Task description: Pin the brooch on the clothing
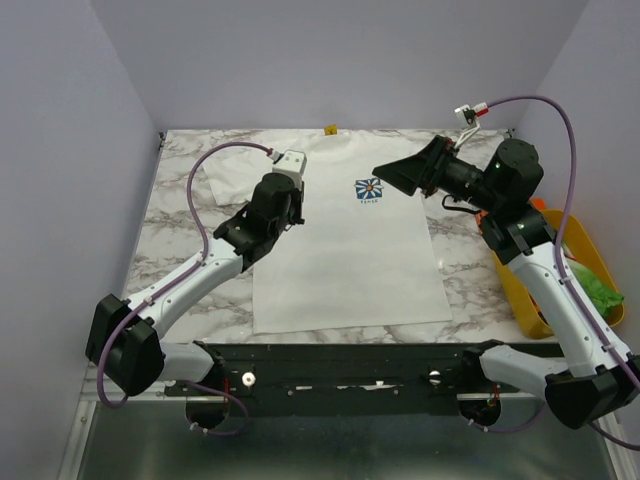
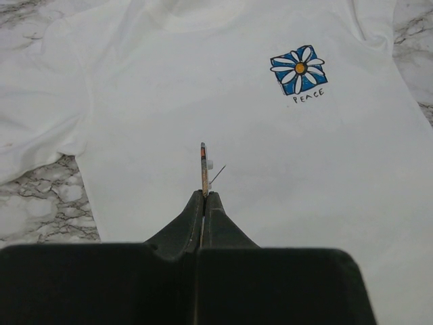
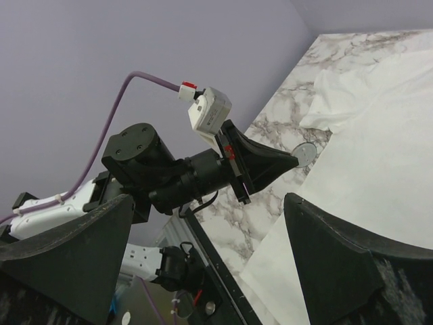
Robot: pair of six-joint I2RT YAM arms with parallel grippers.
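So from where I'm standing the overhead look barely gives away the brooch, but the left wrist camera nails it: the left tool has its fingers pressed together on it, holding it edge-on so it's just a thin upright sliver with a fine pin wire poking off to one side. It's above the clothing, out toward the sleeve side and well apart from the flower print; it's not actually touching fabric. The right wrist camera catches the same brooch from the side as a pale round disc at the tip of that tool. The right tool is spread wide, gripping nothing, hanging just beside the print on the chest. The shirt lies flat on a marble table, yellow neck label up at the far edge, hem down near the black rail where the arms are bolted. Pale lilac walls box it in on three sides. A yellow bin with something green in it is jammed against the right wall, near the right arm's elbow. There's bare marble on both sides of the shirt, more on the left.
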